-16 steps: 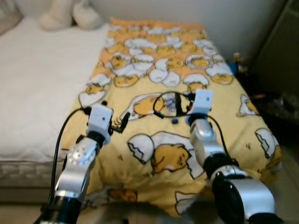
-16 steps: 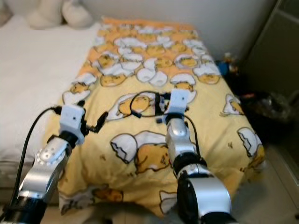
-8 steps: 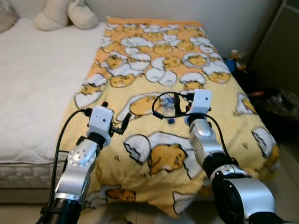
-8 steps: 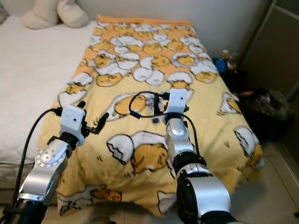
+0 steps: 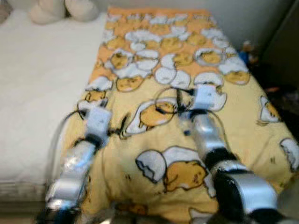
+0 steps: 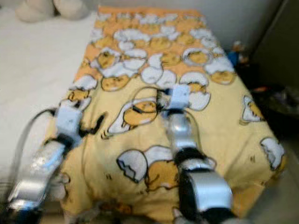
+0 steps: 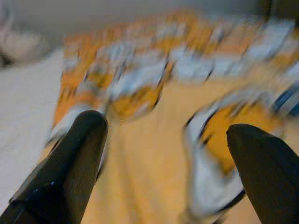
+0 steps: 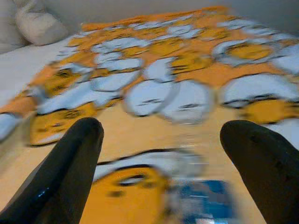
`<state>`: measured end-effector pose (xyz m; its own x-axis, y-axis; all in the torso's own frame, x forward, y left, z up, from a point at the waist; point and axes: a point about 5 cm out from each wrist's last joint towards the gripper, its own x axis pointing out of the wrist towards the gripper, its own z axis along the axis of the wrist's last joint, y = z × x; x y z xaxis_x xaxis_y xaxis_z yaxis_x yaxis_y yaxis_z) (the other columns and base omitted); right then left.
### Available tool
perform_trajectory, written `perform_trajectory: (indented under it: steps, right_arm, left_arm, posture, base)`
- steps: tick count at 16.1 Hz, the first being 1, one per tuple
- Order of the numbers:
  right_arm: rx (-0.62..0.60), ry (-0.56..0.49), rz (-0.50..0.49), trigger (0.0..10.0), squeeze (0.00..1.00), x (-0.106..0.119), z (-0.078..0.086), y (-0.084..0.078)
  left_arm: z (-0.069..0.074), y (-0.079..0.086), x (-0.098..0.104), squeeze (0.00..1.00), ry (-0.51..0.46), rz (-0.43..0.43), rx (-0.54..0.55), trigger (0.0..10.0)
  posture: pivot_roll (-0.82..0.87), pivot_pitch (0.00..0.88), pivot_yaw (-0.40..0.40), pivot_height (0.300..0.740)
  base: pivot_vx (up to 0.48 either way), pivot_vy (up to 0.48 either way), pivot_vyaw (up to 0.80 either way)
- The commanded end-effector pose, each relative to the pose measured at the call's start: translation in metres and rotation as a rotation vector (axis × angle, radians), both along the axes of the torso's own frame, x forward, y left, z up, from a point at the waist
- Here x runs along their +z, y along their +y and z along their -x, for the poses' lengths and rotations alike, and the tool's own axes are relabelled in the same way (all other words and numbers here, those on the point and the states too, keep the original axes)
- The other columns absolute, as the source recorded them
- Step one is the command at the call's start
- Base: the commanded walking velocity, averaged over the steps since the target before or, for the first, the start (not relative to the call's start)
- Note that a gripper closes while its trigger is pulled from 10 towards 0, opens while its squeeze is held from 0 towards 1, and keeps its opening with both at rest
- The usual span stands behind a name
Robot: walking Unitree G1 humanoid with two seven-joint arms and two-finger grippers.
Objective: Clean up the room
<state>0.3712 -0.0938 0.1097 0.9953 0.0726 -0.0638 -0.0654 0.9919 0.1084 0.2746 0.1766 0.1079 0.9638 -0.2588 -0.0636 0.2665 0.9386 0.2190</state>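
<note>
You are standing at the foot of the bed, and both arms reach out over the yellow blanket (image 5: 187, 140) with the egg cartoon print, which covers the right part of the white mattress (image 5: 37, 84). The left gripper (image 7: 163, 154) has its two fingers wide apart and holds nothing, and the right gripper (image 8: 159, 154) is also wide and empty. Just under the right gripper, in its wrist view, lies a small blue object (image 8: 205, 200) on the blanket; it is too blurred to say what it is, but it seems the thing to pick up. The pictures are blurred, so I think you should first stand quiet. Then lower the right gripper straight over the object and pinch only it, not the cloth.
</note>
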Motion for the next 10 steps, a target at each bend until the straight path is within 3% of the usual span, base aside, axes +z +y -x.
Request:
perform_trajectory:
  steps: [1, 5, 8, 10]
  right_arm:
    - [-0.074, 0.031, 0.023, 10.0, 0.0, -0.004, -0.001, -0.017]
    - [-0.203, 0.124, 0.034, 10.0, 0.0, -0.02, 0.004, -0.036]
    - [-0.239, 0.143, 0.071, 10.0, 0.0, -0.023, 0.006, -0.043]
    - [-0.253, 0.218, 0.1, 10.0, 0.0, -0.036, 0.011, -0.056]
  left_arm:
    - [0.005, -0.003, 0.009, 0.0, -0.017, 0.009, -0.027, 10.0]
    - [0.034, 0.019, 0.012, 0.0, 0.041, -0.045, -0.009, 10.0]
    - [0.041, 0.024, 0.017, 0.0, 0.048, -0.059, -0.005, 10.0]
    - [0.048, 0.024, 0.022, 0.0, 0.064, -0.064, -0.008, 10.0]
  posture:
    - [0.21, 0.137, 0.044, 0.74]
    - [0.29, 0.234, 0.095, 0.74]
    - [0.3, 0.248, 0.103, 0.74]
    - [0.31, 0.265, 0.114, 0.74]
  base:
    - [0.0, 0.0, 0.0]
    - [0.0, 0.0, 0.0]
    - [0.0, 0.0, 0.0]
    - [0.0, 0.0, 0.0]
